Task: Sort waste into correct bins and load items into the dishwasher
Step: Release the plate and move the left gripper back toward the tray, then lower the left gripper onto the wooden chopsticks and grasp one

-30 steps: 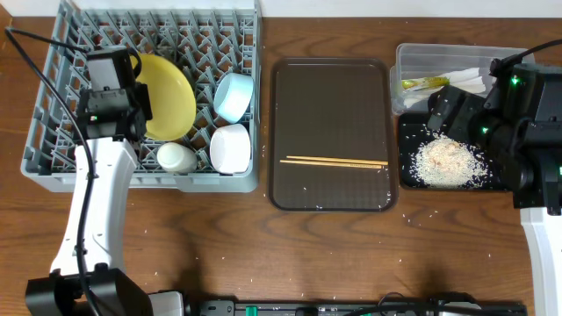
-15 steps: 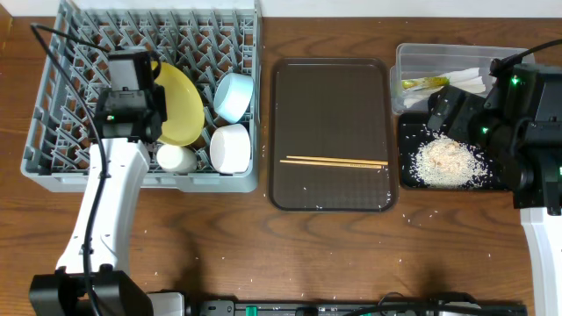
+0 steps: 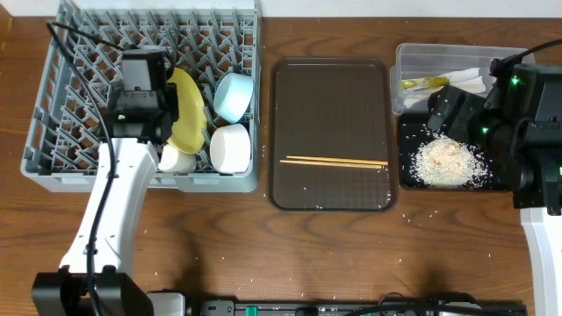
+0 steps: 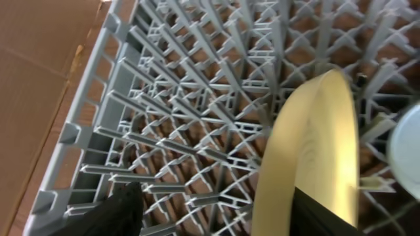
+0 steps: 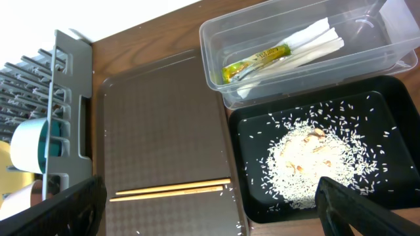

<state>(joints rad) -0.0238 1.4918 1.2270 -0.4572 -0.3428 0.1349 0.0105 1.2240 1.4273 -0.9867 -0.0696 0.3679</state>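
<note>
While yellow plate (image 4: 315,144) stands edgewise in dish rack (image 4: 164,111), left claw (image 4: 220,203) spread astride it, apparently not gripping.

1. I see my left gripper (image 4: 223,211) has moved to the right across the rack (image 3: 88,53).
2. Its jaws have parted.
3. The yellow plate (image 3: 187,110) has tipped up onto its edge among the pegs.

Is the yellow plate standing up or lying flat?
The plate stands on edge, slightly tilted, in the rack; from overhead it looks narrow.
</note>
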